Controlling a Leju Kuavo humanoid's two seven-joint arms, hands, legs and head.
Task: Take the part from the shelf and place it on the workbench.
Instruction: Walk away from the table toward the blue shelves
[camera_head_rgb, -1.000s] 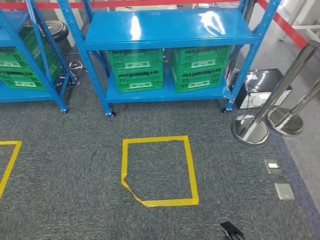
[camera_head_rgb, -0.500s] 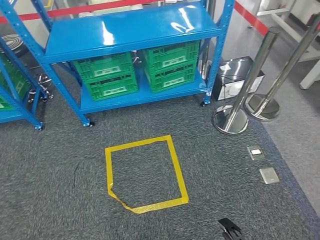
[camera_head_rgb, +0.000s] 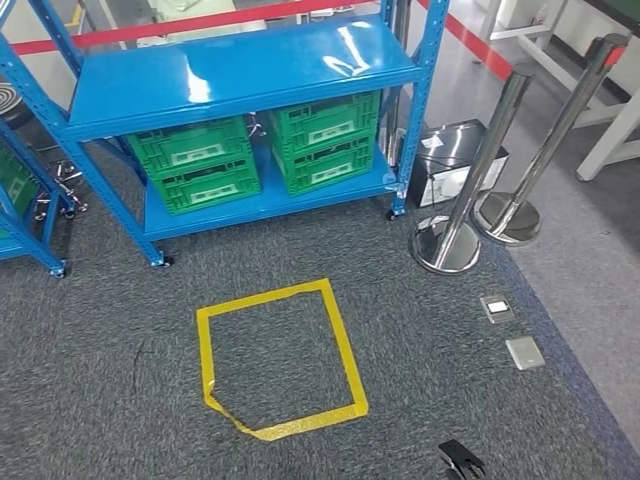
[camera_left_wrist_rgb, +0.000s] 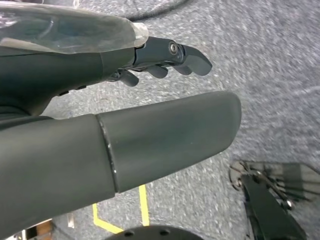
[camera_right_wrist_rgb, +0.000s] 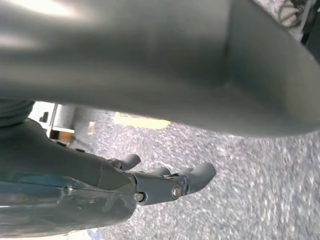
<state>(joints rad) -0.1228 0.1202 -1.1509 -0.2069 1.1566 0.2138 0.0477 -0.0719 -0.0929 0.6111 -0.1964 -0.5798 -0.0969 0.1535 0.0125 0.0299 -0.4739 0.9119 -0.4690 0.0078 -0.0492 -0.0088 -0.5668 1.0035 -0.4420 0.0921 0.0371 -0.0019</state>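
Observation:
A blue metal shelf (camera_head_rgb: 226, 75) stands ahead on grey carpet. Its upper board is bare, and two stacks of green crates (camera_head_rgb: 198, 165) (camera_head_rgb: 324, 140) sit on the lower board. I cannot make out a part on it. In the left wrist view my left hand (camera_left_wrist_rgb: 151, 140) hangs over the carpet with its fingers (camera_left_wrist_rgb: 177, 55) stretched out and apart from the thumb, holding nothing. My right hand (camera_right_wrist_rgb: 113, 185) hangs the same way, its fingers (camera_right_wrist_rgb: 188, 180) straight and empty.
A yellow tape square (camera_head_rgb: 275, 360) marks the carpet in front of the shelf. Two chrome barrier posts (camera_head_rgb: 445, 240) (camera_head_rgb: 506, 215) and a black box (camera_head_rgb: 453, 155) stand at the right. A second blue shelf (camera_head_rgb: 23, 215) is at the left, and white table legs (camera_head_rgb: 611, 130) at the far right.
The whole view has shifted: the camera has turned to the right, so shelf and tape square now lie further left. Both hands hold nothing.

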